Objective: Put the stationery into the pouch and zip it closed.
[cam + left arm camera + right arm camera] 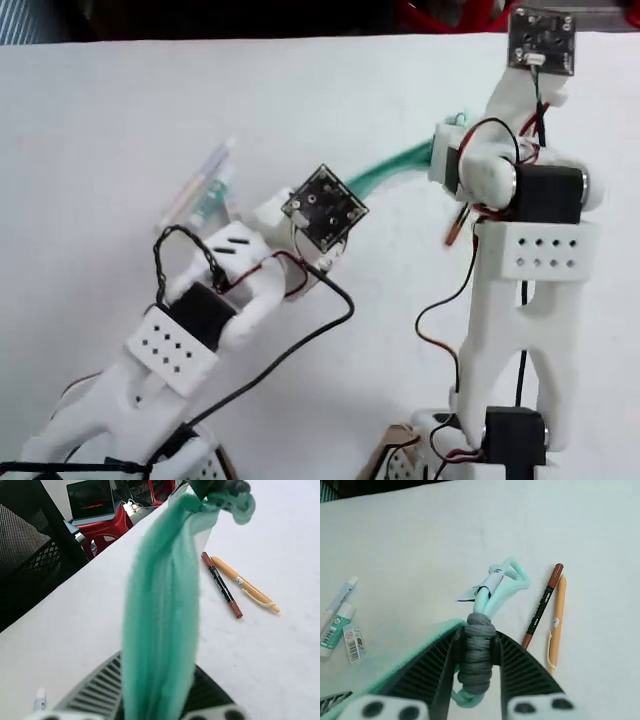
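Green pouch [395, 170] gripped between left fingers [95, 692] and right fingers [522, 667], pens [542, 607] beside.

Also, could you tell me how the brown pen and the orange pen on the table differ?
The brown pen is slim and dark, with a black section along its barrel; the orange pen is thicker and plain orange. The orange pen carries a cream clip, the brown pen shows none. Both lie flat on the white table, side by side in a narrow V, outside the pouch.
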`<state>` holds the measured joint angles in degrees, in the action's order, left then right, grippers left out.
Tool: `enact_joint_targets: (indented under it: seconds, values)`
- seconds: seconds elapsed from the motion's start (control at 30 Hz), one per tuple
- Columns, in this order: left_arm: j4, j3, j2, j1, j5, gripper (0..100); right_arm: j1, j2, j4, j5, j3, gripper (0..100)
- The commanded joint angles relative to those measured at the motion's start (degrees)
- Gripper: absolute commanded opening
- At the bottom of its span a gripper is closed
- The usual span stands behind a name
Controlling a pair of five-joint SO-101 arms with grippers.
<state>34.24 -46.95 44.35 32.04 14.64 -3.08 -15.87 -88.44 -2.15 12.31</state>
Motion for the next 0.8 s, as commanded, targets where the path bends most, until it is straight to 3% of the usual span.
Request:
enact_joint_targets:
  seconds: [0.0, 0.37, 0.57, 0.67, 0.77]
  values:
    - [0.53, 5.27, -2.24, 0.31, 0.35, 2, -0.75, 0.48, 1.54, 3.08, -4.13, 1.8]
    - [3.08, 4.57, 3.56, -0.40, 0.44, 2, 0.13, 5.67, 14.37, 9.41, -23.91, 1.8]
    - [-3.43, 5.10, -14.20, -1.19, 2.02, 2, 0.40, 7.96, 17.45, 9.41, -26.37, 1.8]
    - [-8.62, 7.03, -24.04, -3.65, 1.93, 2, 0.13, 4.88, 17.10, 9.05, -26.02, 1.8]
    - [-8.79, 10.73, -30.11, -4.97, 1.85, 2, 0.13, -0.40, 17.27, 8.97, -25.85, 1.8]
